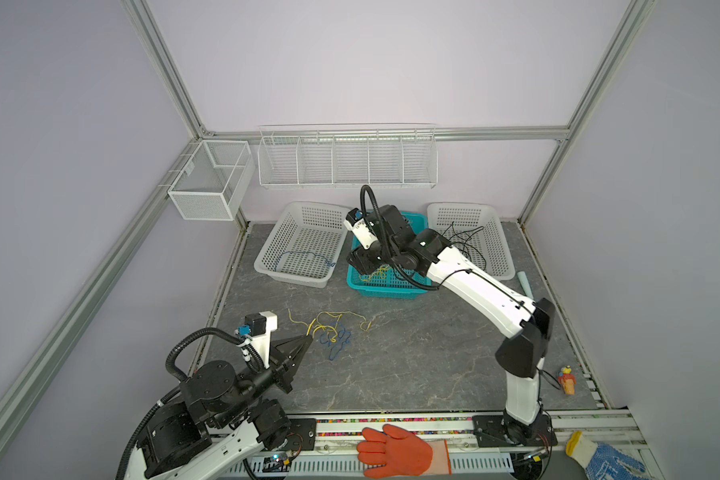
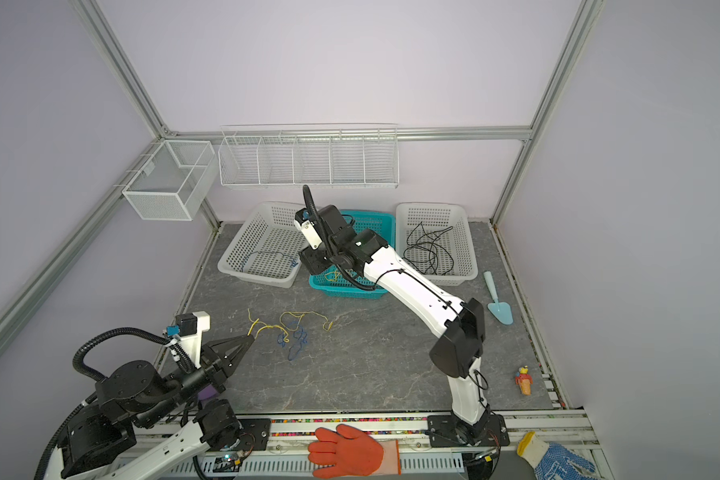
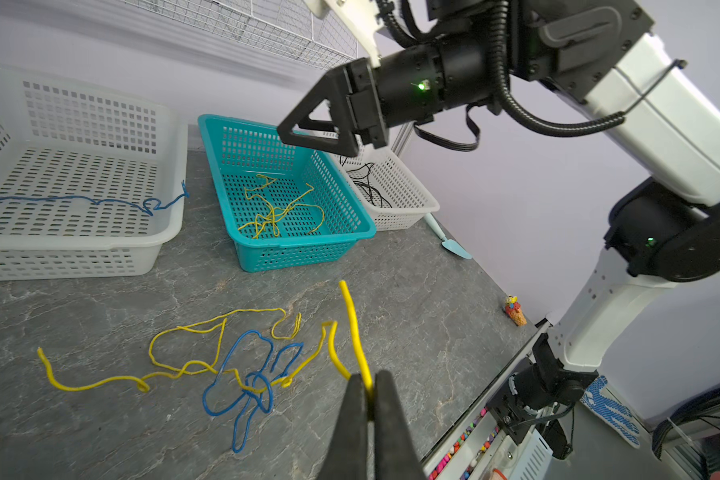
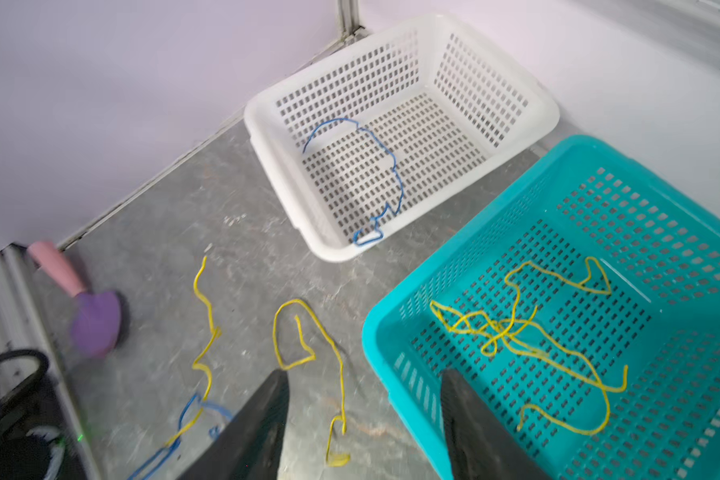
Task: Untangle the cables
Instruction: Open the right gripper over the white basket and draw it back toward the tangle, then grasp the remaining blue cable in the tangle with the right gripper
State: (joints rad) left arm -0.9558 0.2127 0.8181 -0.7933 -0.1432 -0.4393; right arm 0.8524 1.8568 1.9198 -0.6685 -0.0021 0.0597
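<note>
We find the left pincer [image 3: 368, 388] clamped on a yellow cable [image 3: 353, 320] of the yellow-and-blue tangle [image 1: 332, 332] lying on the bench [image 1: 391, 374] just before the teal basket [image 1: 385, 291], over which the right pincer [image 4: 363, 376] stands open and empty above loose yellow cables [image 4: 501, 328].

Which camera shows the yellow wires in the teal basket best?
The right wrist view: the yellow wires lie close and unblocked. The left wrist view shows them smaller but whole; in both top views the right arm hides most of them.
</note>
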